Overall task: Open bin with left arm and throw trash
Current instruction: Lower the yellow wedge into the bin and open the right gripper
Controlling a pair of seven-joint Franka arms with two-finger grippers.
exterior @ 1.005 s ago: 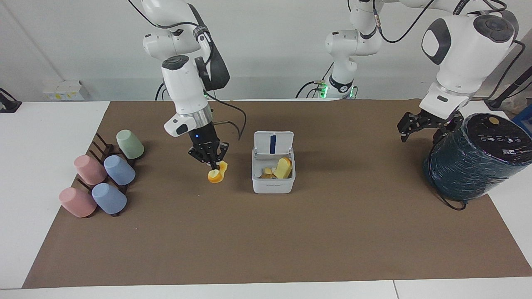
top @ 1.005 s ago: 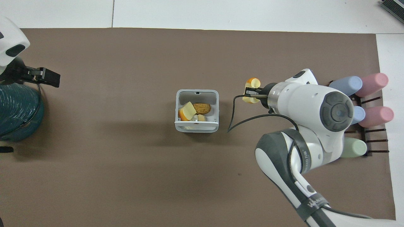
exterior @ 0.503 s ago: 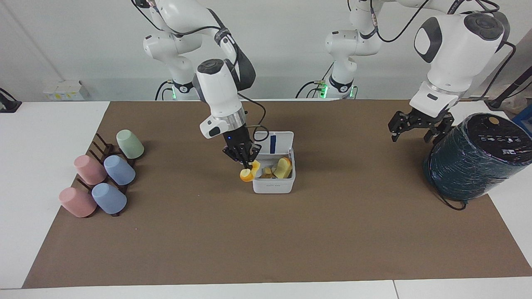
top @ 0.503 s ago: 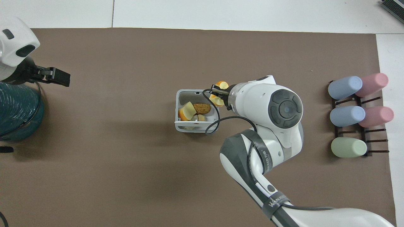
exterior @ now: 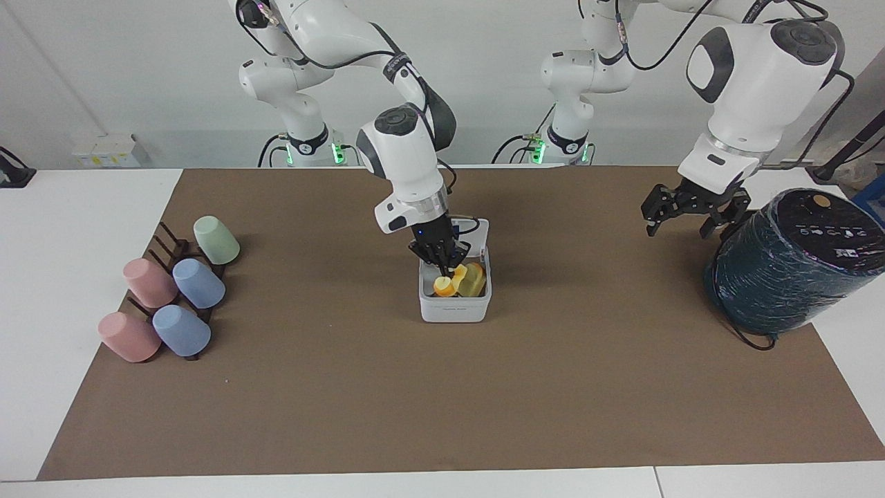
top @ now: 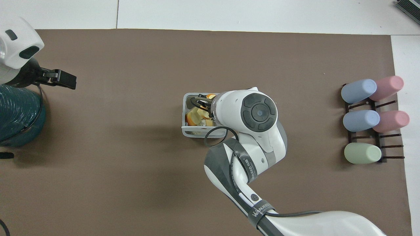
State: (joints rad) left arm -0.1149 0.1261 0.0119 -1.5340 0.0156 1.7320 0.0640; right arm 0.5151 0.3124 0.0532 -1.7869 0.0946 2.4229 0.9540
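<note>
The white bin [exterior: 455, 310] stands mid-mat with its lid [exterior: 478, 231] raised on the side nearer the robots. My right gripper [exterior: 442, 271] is down over the bin's opening, shut on a yellow-and-orange trash piece [exterior: 444, 285] held just inside the rim. A pale yellow block [exterior: 474, 279] lies in the bin beside it. In the overhead view the right wrist covers only the right edge of the bin [top: 183, 113]; the gripper [top: 198, 102] and yellow pieces [top: 193, 115] show inside. My left gripper [exterior: 681, 225] hangs open and empty in the air beside the teal cylinder. The paper wad is hidden.
A big dark teal wrapped cylinder [exterior: 788, 277] stands at the left arm's end of the mat, also in the overhead view [top: 16, 114]. A dark rack with several pastel cups [exterior: 173, 297] lies at the right arm's end [top: 370, 118].
My right gripper carried the yellow-and-orange piece from over the mat beside the bin to over the bin and lowered it into the opening. The left gripper drifted slightly toward the bin.
</note>
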